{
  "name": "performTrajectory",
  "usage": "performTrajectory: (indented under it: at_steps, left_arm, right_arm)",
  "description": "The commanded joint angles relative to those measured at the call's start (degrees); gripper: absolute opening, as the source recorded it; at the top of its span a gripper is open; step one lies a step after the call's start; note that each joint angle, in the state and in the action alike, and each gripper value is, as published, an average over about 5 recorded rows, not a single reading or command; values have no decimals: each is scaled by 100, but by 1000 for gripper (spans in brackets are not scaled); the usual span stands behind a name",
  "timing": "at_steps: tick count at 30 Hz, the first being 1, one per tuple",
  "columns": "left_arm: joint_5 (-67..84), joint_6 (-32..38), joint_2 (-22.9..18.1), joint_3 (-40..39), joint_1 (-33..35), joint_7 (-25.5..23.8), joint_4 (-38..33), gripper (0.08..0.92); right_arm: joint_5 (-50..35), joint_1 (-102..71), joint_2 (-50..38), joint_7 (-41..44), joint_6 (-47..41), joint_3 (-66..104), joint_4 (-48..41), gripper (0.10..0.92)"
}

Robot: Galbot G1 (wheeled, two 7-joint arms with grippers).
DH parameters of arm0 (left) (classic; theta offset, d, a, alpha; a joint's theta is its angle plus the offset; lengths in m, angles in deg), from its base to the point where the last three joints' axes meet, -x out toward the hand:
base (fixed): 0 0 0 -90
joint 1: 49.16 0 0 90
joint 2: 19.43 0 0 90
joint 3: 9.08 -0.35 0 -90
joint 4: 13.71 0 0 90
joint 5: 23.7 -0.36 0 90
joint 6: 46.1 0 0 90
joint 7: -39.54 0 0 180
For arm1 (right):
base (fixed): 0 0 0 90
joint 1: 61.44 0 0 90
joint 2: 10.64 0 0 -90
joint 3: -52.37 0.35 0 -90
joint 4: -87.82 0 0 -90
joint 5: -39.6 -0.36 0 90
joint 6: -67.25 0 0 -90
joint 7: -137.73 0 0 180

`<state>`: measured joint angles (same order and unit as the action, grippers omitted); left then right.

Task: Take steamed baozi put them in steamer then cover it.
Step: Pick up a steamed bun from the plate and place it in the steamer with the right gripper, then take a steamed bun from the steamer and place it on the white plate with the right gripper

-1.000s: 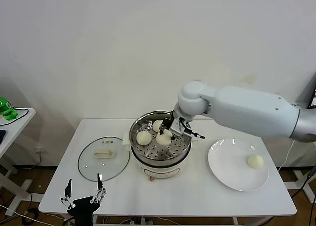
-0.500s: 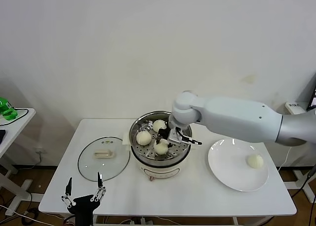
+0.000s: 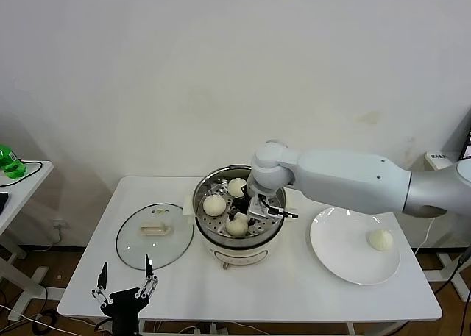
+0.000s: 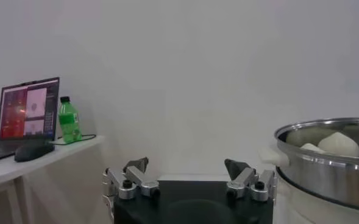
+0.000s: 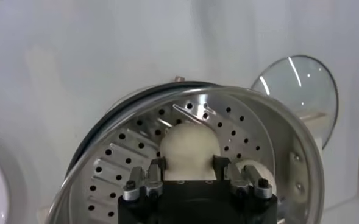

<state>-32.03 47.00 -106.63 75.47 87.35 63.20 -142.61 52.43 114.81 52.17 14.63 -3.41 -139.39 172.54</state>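
The round shiny steel steamer is sitting mid-table, with the round clear glass cover lying beside it. The right gripper is reaching inside, its fingers opening around a small cream-white baozi on the holey tray, while two more buns are resting there and one is sitting on the flat white plate. The left gripper is waiting, fingers spread, at the table's front edge.

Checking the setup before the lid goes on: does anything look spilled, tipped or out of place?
Nothing stands out. The steamer sits upright, the cover lies flat beside it, and one baozi waits on the plate.
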Motion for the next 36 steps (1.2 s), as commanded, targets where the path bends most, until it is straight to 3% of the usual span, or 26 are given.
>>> performTrajectory:
  at_steps: [1,7,15,21,30,36]
  left_arm:
    - [-6,0,-6,-11,-6,2,5,823]
    - [-13,10,-5,-27,0,3,7,823]
    - [115,-22,144,9,-9,-5,-46,823]
    - [293,-49,386,53,-17,-25,-137,823]
    - [260,-52,540,-198,-162,-57,-167,823]
    - [127,-43,551,-322,-205,-64,-166,823]
  right_arm:
    - [38,35,28,-55,98,11,-71,662]
    - [-147,190,-26,-77,100,192,-344,806]
    - [-417,780,-472,40,-93,723,-990,823]
    - [-653,1203,-1213,195,-714,302,-1534,823]
    - [-747,841,-3261,125,-2053,-297,-490,823]
    - [-533,44,-4093,-75,-2587,-97,-149,823]
